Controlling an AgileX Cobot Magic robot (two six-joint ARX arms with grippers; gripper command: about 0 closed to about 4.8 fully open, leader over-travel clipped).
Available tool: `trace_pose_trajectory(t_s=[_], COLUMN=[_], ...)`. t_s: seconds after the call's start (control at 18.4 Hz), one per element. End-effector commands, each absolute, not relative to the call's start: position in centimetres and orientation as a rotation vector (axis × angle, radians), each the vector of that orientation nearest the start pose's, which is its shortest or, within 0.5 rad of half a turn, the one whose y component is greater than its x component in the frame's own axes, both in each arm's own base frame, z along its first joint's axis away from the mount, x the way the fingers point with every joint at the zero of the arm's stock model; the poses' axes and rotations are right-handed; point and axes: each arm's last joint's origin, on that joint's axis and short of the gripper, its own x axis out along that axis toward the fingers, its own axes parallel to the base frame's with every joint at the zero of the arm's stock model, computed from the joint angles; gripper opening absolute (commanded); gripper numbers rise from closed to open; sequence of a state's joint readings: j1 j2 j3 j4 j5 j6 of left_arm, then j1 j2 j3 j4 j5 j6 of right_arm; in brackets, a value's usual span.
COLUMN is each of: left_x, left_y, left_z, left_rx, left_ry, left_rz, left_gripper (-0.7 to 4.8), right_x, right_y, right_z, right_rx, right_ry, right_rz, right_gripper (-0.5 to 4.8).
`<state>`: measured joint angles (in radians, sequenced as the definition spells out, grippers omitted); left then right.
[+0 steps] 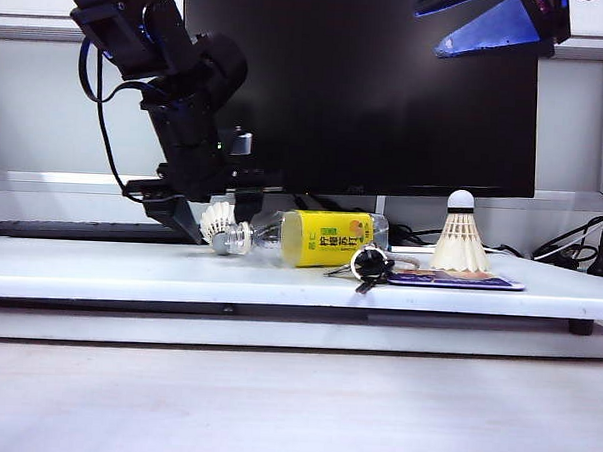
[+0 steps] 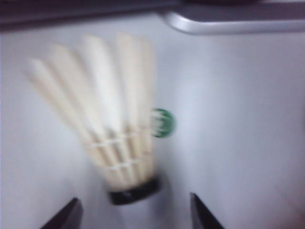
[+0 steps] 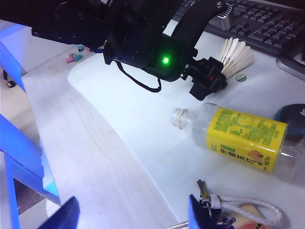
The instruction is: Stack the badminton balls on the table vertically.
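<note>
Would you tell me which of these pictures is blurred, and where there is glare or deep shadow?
Left wrist view: soft throughout, the lying shuttlecock smeared between the open left gripper. Right wrist view: sharp, a green light flaring on the left arm. Exterior view: crisp, the monitor plain black.

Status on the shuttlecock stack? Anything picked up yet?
Done: nothing stacked; one shuttlecock stands upright behind a card at the table's right. In hand: the left tool is open around the cork end of the other shuttlecock, lying beside the bottle, not gripped. The right tool hangs open, high above. Left: grasp, carry, stack on the standing one.
</note>
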<state>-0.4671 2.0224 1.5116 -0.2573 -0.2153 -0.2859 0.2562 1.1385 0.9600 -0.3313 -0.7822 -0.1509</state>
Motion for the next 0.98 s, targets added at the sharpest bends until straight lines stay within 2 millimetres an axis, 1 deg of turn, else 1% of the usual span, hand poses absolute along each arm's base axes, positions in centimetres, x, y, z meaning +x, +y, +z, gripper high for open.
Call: trace_pose_trajectory(t_s=[0.05, 0.16, 0.33, 0.49, 0.54, 0.6, 0.76, 0.92, 0.98], left_x=[40.3, 40.3, 40.4, 40.5, 40.5, 40.5, 40.3, 39.8, 39.8], left_y=[-19.7, -19.7, -19.7, -19.7, -19.7, -19.6, -19.6, -19.2, -19.0], left_z=[21.1, 20.7, 19.6, 19.2, 19.3, 19.2, 19.2, 19.4, 19.5], left_rx=[-0.016, -0.011, 0.003, 0.015, 0.015, 0.015, 0.034, 0.139, 0.145], left_ry=[0.729, 0.737, 0.776, 0.785, 0.784, 0.785, 0.802, 0.846, 0.855], left_rz=[-0.126, -0.121, -0.112, -0.093, -0.093, -0.093, -0.098, -0.123, -0.119], left_gripper=[2.76, 2.77, 2.77, 2.74, 2.30, 2.02, 2.02, 1.98, 1.62], right_x=[22.5, 22.5, 22.5, 22.5, 22.5, 22.5, 22.5, 22.5, 22.5], right_y=[8.0, 8.0, 8.0, 8.0, 8.0, 8.0, 8.0, 8.0, 8.0], right_z=[31.9, 31.9, 31.9, 31.9, 31.9, 31.9, 31.9, 31.9, 31.9], right_rx=[0.003, 0.003, 0.003, 0.003, 0.003, 0.003, 0.003, 0.002, 0.001], right_ry=[0.418, 0.418, 0.418, 0.418, 0.418, 0.418, 0.418, 0.416, 0.415], right_rz=[1.059, 1.059, 1.060, 1.060, 1.060, 1.060, 1.059, 1.058, 1.056], right_gripper=[2.92, 2.92, 2.92, 2.92, 2.92, 2.92, 2.92, 2.91, 2.91])
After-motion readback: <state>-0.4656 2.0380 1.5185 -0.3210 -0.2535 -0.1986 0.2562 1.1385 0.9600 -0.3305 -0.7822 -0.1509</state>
